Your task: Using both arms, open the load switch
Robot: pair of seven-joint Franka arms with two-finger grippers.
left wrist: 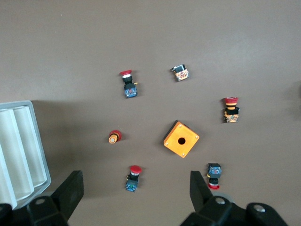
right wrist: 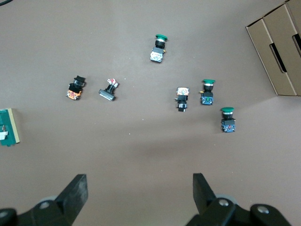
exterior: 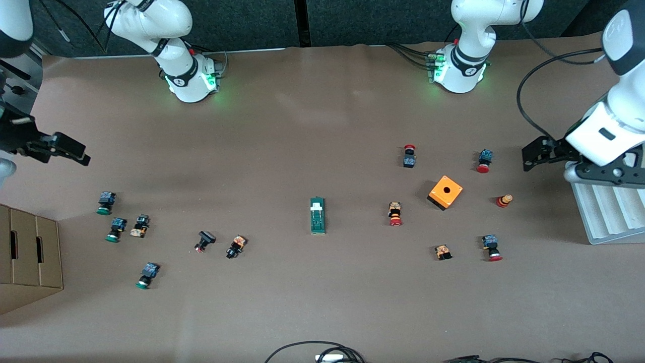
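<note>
The load switch (exterior: 317,216) is a narrow dark-green block with a white sliding piece, lying flat in the middle of the table. The right wrist view shows only part of the load switch (right wrist: 8,127), at the picture's edge. It is out of the left wrist view. My left gripper (exterior: 528,157) hangs open over the left arm's end of the table. Between its fingers the left gripper (left wrist: 135,178) holds nothing, with a red-capped button on the table below. My right gripper (exterior: 78,153) hangs open over the right arm's end, and the right gripper (right wrist: 139,180) is empty.
An orange cube box (exterior: 445,192) and several red-capped push buttons (exterior: 395,214) lie toward the left arm's end. Several green-capped buttons (exterior: 116,229) lie toward the right arm's end. A cardboard box (exterior: 30,252) and a white ribbed tray (exterior: 604,212) stand at the table's ends.
</note>
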